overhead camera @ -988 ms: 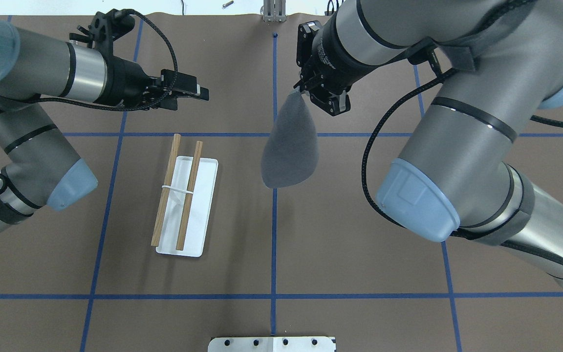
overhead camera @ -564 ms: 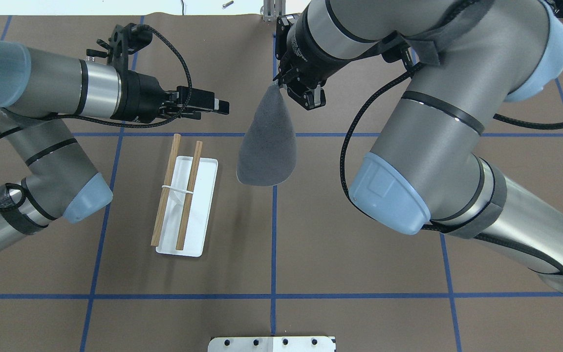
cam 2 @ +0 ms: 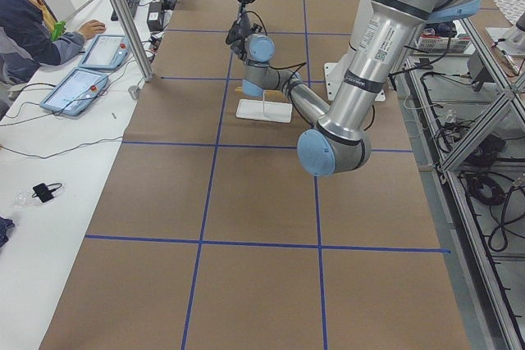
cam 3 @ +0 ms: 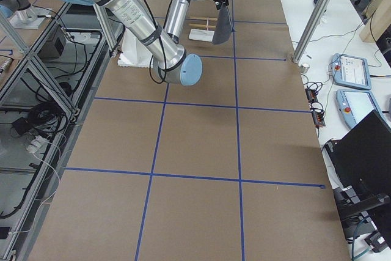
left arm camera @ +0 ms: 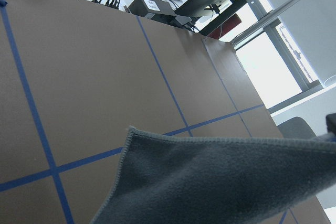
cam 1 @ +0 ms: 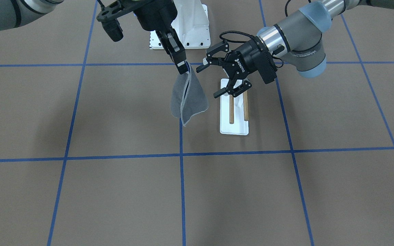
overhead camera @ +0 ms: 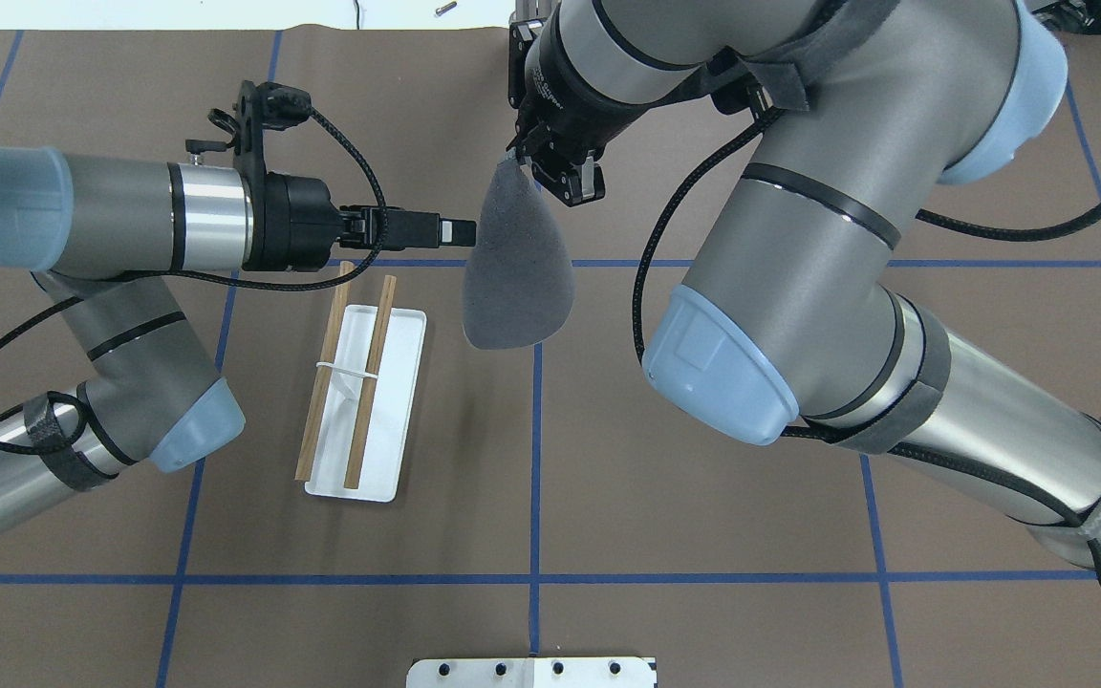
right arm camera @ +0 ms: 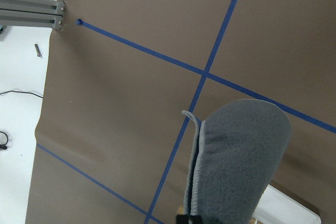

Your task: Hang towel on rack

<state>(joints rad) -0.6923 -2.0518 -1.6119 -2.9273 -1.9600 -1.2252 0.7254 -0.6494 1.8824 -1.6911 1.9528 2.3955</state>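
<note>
The grey towel (overhead camera: 517, 277) hangs in the air from one corner, folded into a teardrop shape, with its pale edging showing in the front view (cam 1: 188, 97). My right gripper (overhead camera: 524, 164) is shut on that top corner (cam 1: 182, 66). My left gripper (cam 1: 207, 82) is open, lies sideways, and its fingertips (overhead camera: 460, 231) are just short of the towel's left edge. The towel covers the lower right part of the left wrist view (left arm camera: 220, 182) and hangs in the right wrist view (right arm camera: 239, 156). The rack (overhead camera: 364, 401), two wooden bars on a white base, stands on the table below the left gripper (cam 1: 234, 112).
Blue tape lines grid the brown table cover. A white mounting plate (overhead camera: 531, 672) sits at the near edge. An operator (cam 2: 25, 22) with tablets sits at a side table to the left.
My right arm has carried the hanging towel to the left. My left arm has reached right, so its open gripper is now close to the towel's edge.
</note>
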